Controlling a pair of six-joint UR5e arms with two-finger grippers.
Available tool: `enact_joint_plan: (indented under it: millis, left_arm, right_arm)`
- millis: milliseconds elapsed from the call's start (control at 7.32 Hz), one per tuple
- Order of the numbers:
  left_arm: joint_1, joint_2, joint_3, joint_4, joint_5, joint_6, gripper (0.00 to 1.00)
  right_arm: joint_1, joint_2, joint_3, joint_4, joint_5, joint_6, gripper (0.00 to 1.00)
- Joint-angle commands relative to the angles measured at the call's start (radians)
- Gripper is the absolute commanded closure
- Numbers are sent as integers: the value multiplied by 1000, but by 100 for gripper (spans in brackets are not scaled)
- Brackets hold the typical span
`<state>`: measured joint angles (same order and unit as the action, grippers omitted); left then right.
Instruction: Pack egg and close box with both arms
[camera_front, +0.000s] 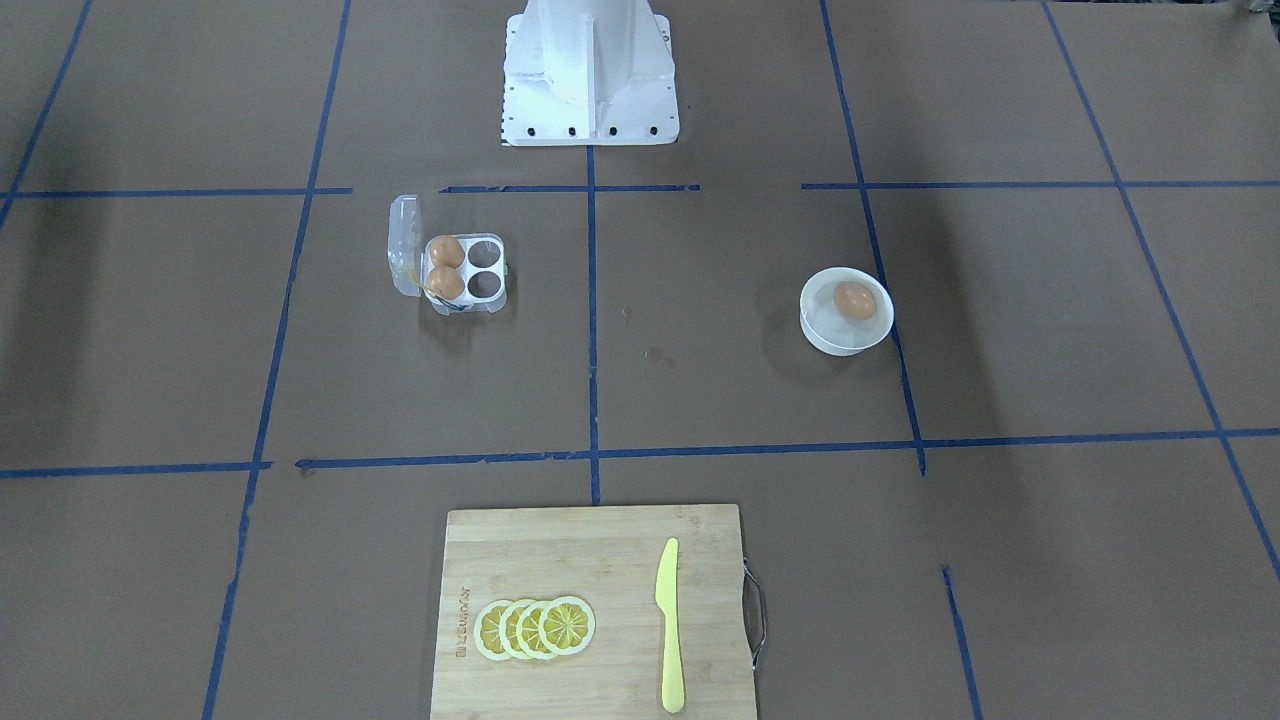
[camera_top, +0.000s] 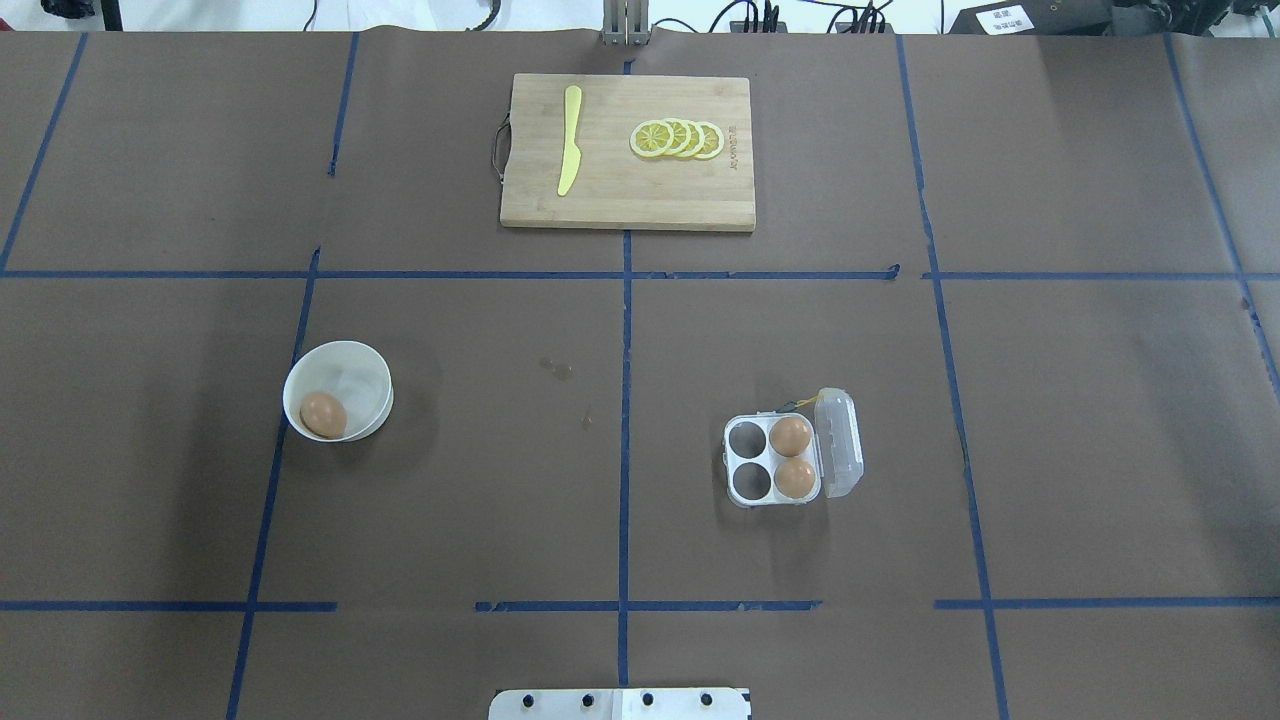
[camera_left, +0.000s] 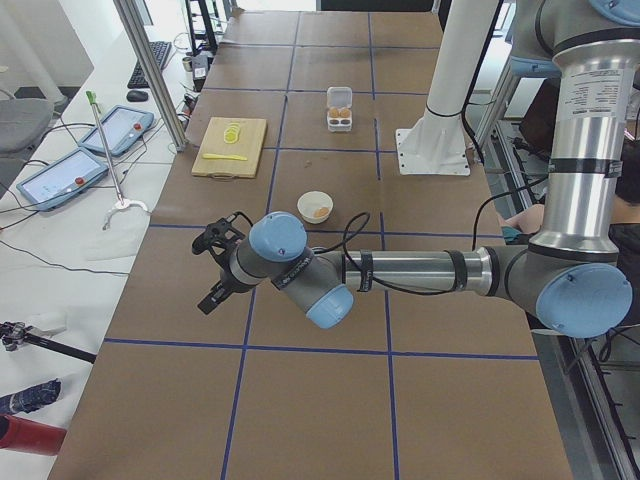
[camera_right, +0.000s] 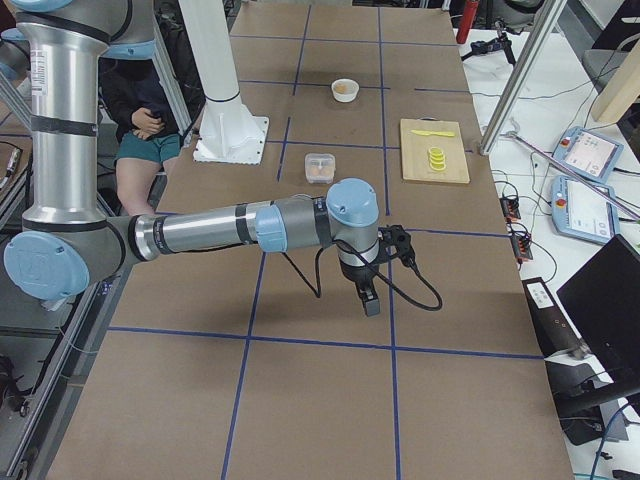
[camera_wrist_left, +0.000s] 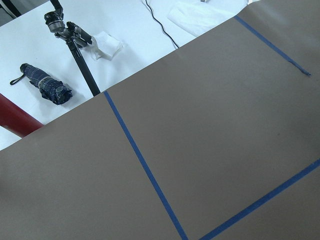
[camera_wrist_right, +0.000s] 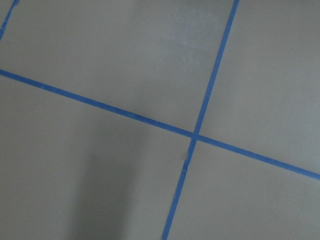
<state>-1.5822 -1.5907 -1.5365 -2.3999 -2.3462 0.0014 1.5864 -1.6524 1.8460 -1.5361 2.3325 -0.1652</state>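
Observation:
The egg (camera_top: 323, 413) lies in a round white bowl (camera_top: 372, 372) on the robot's left half of the table; it also shows in the front view (camera_front: 854, 299). The box (camera_top: 751, 497) stands open on the right half, its clear lid (camera_top: 840, 443) folded outward. Two brown eggs fill the two cells by the lid; the other two cells are empty. The left gripper (camera_left: 213, 297) shows only in the left side view, beyond the bowl towards the table's end. The right gripper (camera_right: 371, 300) shows only in the right side view, beyond the box. I cannot tell whether either is open.
A bamboo cutting board (camera_top: 620, 205) at the table's far edge holds lemon slices (camera_top: 678, 138) and a yellow knife (camera_top: 569, 152). The white fixed base (camera_front: 590, 80) stands at the robot's side. Blue tape lines cross the brown table. Both wrist views show only table, tape and floor clutter.

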Motion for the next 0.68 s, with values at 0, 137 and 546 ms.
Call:
enact_joint_plan:
  millis: [0, 137, 546]
  left_arm:
    - [159, 9, -24, -45, 7, -81, 0]
    - [244, 9, -81, -48, 21, -306, 0]
    - [555, 28, -246, -45, 276, -756, 0]
  right_arm:
    - [-9, 0, -1, 13, 18, 3, 0]
    - [-9, -3, 1, 13, 19, 3, 0]
    - [-9, -12, 6, 14, 25, 1, 0]
